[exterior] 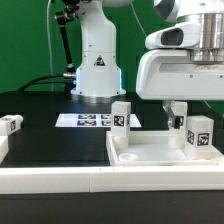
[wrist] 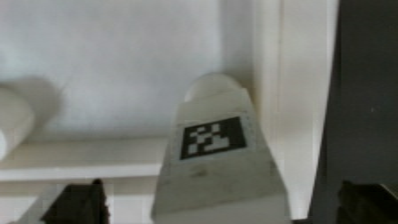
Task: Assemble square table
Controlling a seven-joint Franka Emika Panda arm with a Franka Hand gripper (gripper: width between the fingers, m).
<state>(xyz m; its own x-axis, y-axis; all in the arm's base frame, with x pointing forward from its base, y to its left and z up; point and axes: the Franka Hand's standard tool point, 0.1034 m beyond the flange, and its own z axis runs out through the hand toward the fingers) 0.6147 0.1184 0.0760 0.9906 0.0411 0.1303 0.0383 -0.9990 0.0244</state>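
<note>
Standing upright on the white plastic square slab with recessed face and raised rim (exterior: 150, 152), a short white tagged block leg (exterior: 199, 137) occupied the corner toward the exterior view's right. The two-finger gripper (exterior: 178, 113) hung just above the slab, its fingers on either side of that leg. Whether a finger touched the leg could not be told from this view.

A second white tagged block leg (exterior: 121, 121) stood upright on the slab's far corner toward the exterior view's left, well apart from the gripper. A third white tagged block leg (exterior: 10, 126) lay off the slab, on the black table surface (exterior: 45, 125), well beyond the slab's edge toward the exterior view's left. The flat white marker board (exterior: 88, 120) lay on the table behind the slab. The long white border wall (exterior: 70, 180) ran along the slab's near edge.

The wrist view showed what the exterior view hid: the gripper (wrist: 214, 200) was spread wide, its dark fingertips (wrist: 79, 203) apart, with a tagged white leg (wrist: 221, 140) between them and touched by neither. The same view showed the slab's recessed face (wrist: 125, 50) behind the leg and part of another rounded white piece (wrist: 18, 110), too cropped to identify.
</note>
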